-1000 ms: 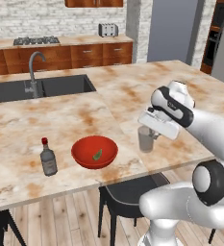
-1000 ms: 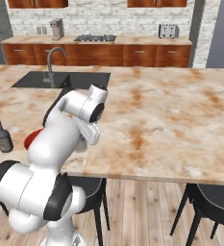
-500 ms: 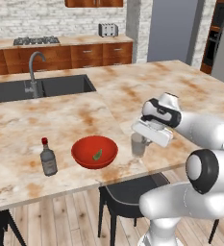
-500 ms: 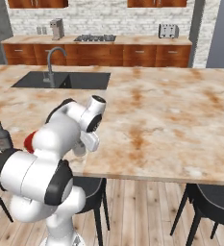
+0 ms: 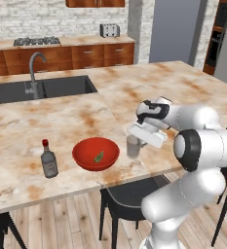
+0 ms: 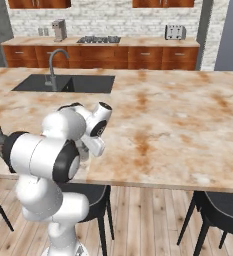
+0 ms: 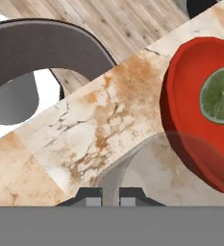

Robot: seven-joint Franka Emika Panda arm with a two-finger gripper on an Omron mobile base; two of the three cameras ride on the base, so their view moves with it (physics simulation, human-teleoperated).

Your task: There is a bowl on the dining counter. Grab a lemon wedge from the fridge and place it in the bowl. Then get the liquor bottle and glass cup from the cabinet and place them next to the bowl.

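- Gripper (image 7: 110,196): in the hand view the two dark finger tips stand almost together, pinching the rim of the clear glass cup (image 5: 133,146). Jaws clenched on the glass; not let go.
- Change over the last second: the arm has lowered and drawn the cup left toward the red bowl on the marble-patterned dining counter (image 5: 85,116). It was held higher and further right; it now sits low, just beside the bowl's right side. The base has not moved; bottle and bowl lie as before.
- Contact: the left base view suggests the cup's foot is at or very near the counter surface; whether it is actually resting cannot be told.
- Round red bowl (image 5: 95,154): near the front edge, holding the green citrus wedge (image 7: 215,96). The wedge step reads as done.
- Small clear liquor bottle with a red cap (image 5: 48,160): upright to the left of the bowl, near it but apart. That step also reads as done.
- Judgement: this is the last placement. What remains is to confirm the cup is set down, open the fingers and lift clear without tipping it.
- Beyond: dark sink basin with grey tap (image 5: 34,73), untouched.
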